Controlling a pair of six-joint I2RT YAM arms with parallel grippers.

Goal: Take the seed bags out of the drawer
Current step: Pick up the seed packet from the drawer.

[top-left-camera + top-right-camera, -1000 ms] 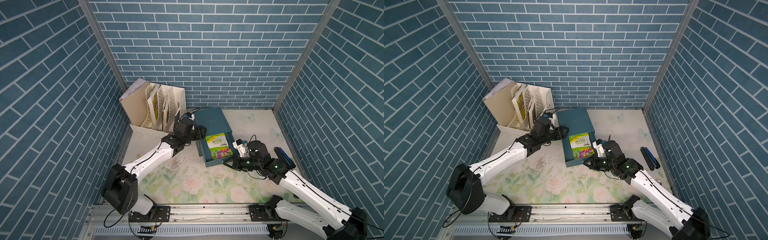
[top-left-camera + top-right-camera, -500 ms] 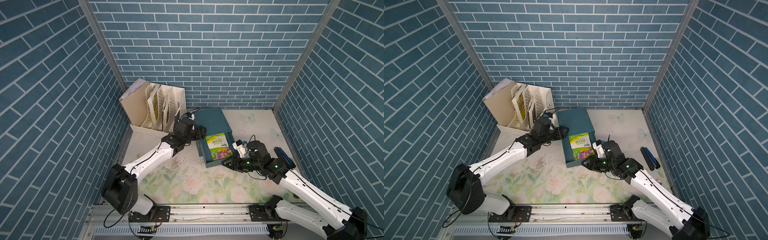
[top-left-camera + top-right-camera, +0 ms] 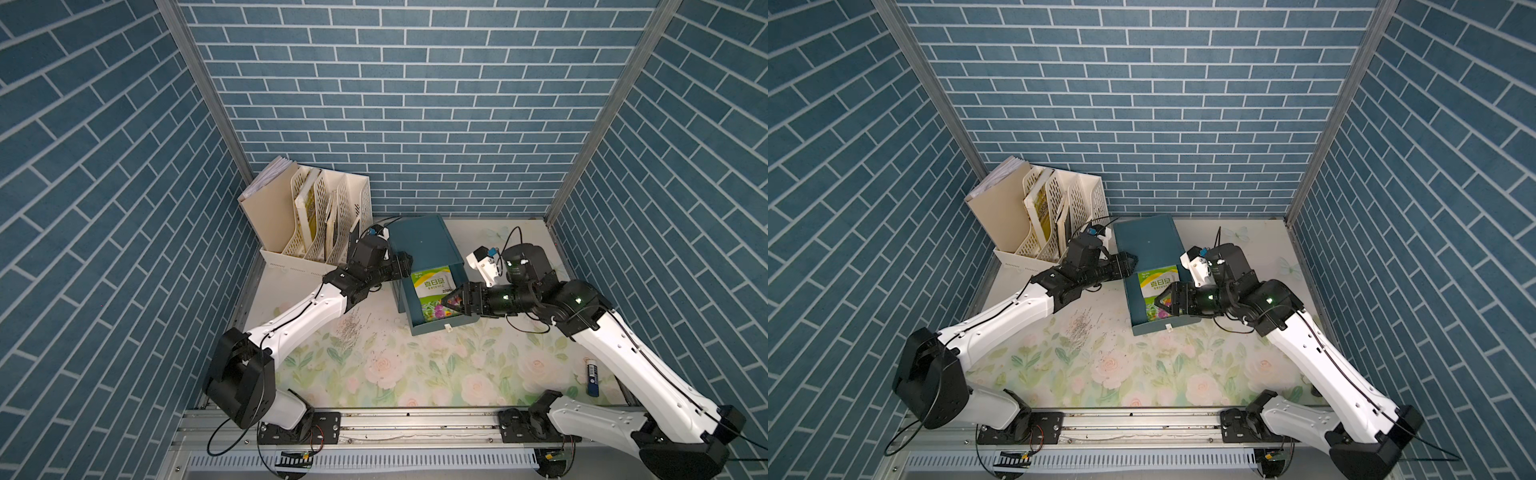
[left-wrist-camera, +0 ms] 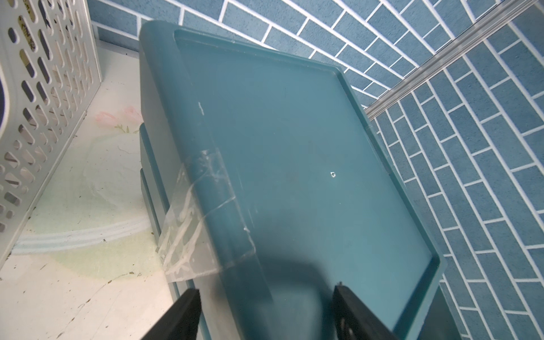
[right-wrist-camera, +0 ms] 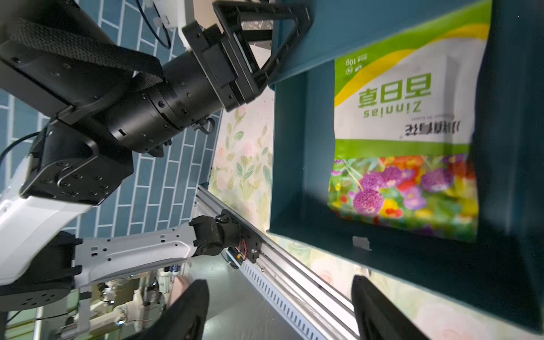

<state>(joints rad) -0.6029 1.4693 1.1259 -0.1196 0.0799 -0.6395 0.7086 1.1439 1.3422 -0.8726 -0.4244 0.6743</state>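
A green-white seed bag (image 3: 428, 284) (image 3: 1158, 283) (image 5: 406, 117) with mixed flowers lies flat in the pulled-out teal drawer (image 3: 428, 329) (image 3: 1150, 327) (image 5: 294, 147). Any other seed bags are hidden. My right gripper (image 3: 448, 300) (image 3: 1159, 302) (image 5: 278, 297) hangs open at the drawer's right side. Its tips are over the bag's right edge and hold nothing. My left gripper (image 3: 405, 264) (image 3: 1130, 262) (image 4: 265, 309) (image 5: 259, 38) rests against the left top edge of the teal cabinet (image 3: 419, 237) (image 3: 1146, 237) (image 4: 294, 132). Its jaws are apart and straddle that edge.
A cream file rack (image 3: 316, 216) (image 3: 1042, 216) with books and folders stands at the back left, close to my left arm. A blue stick (image 3: 592, 376) lies at the right front of the mat. Small debris (image 3: 353, 328) is scattered left of the drawer. Clear tape (image 4: 200, 215) hangs off the cabinet's edge.
My right gripper has gone from shut to open and moved a little back and left, over the drawer's right side. The left arm has stayed still.
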